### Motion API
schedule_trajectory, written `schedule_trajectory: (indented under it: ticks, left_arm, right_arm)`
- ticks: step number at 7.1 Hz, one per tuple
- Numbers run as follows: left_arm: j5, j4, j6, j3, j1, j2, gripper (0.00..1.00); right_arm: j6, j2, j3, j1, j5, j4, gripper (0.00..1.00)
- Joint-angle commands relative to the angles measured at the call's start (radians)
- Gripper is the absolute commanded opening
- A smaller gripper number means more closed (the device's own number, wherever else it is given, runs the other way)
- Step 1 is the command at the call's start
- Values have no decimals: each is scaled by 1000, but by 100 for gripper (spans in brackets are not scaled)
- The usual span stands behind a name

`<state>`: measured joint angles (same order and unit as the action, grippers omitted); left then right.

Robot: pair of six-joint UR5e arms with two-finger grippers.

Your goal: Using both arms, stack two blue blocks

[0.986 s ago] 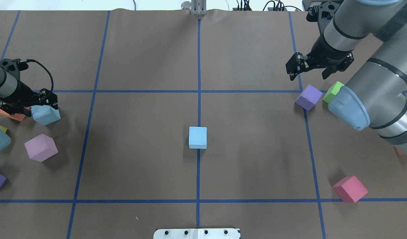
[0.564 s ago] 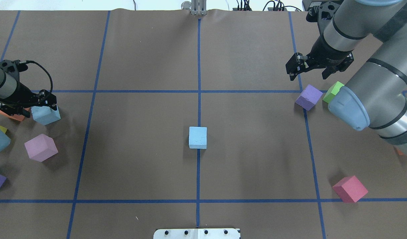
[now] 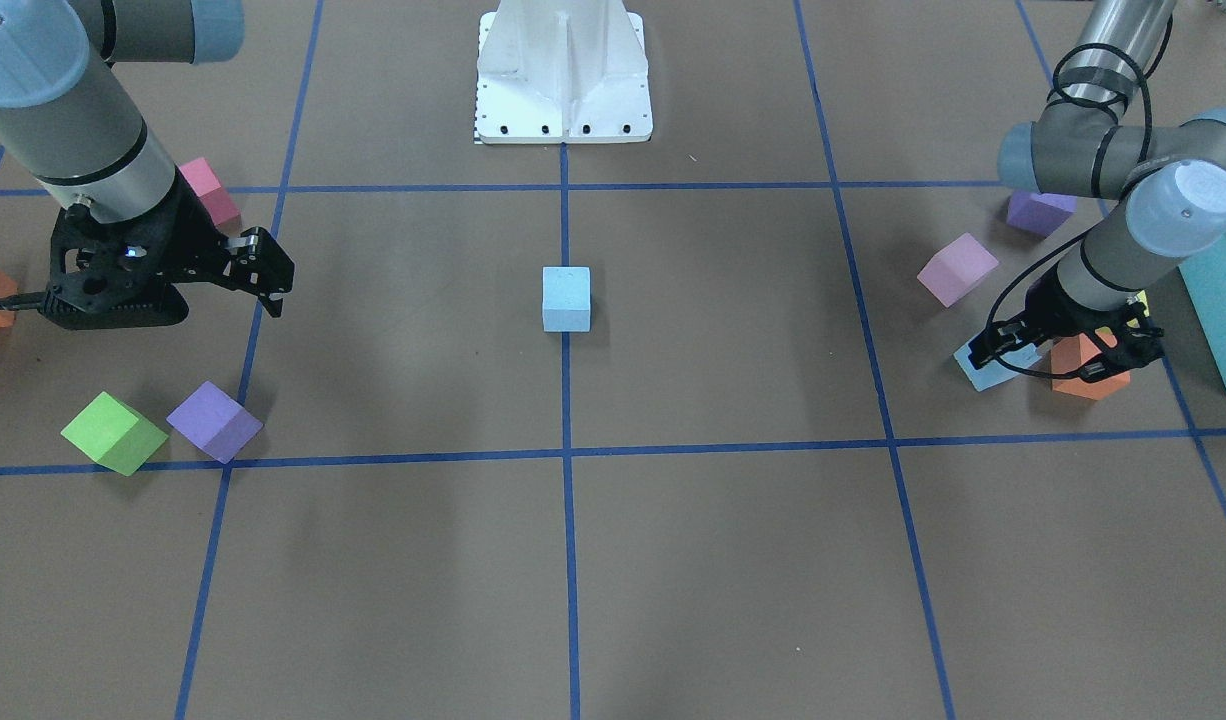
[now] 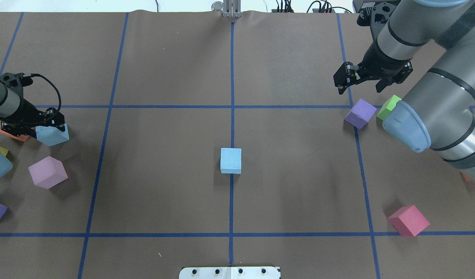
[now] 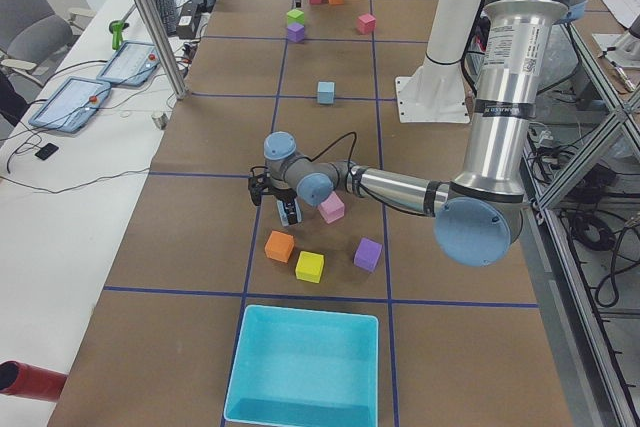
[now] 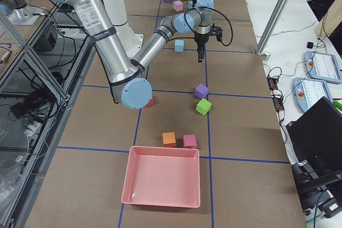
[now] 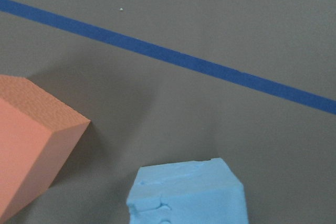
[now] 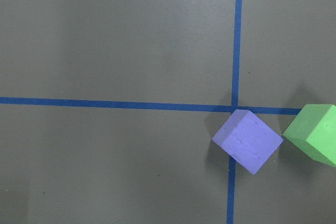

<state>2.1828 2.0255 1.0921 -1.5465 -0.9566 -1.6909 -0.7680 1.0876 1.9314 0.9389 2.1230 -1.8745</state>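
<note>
Honestly barely started: left gripper (image 4: 48, 126) hangs open over side blue block (image 4: 53, 135) (not squeezing), right gripper (image 4: 359, 88) hangs spread, centre blue block (image 4: 231, 160) bare.

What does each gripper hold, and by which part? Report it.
Right gripper: open, holds nothing. Left gripper is open over the left blue block; it is not clamped.
</note>
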Motion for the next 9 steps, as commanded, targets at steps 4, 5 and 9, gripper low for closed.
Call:
schedule_trajectory:
  ticks: [4,5,9]
  left_arm:
    - [0,1,8,-4,2,-15,66]
    - [0,1,3,-6,2,-13,66]
    - [9,-51,0,-162,30,-47,64]
  right_arm:
    - [7,0,-5,-2,0,0,99]
    - [16,0,-6,0,0,0,99]
    - [56,12,-5,23,2,0,99]
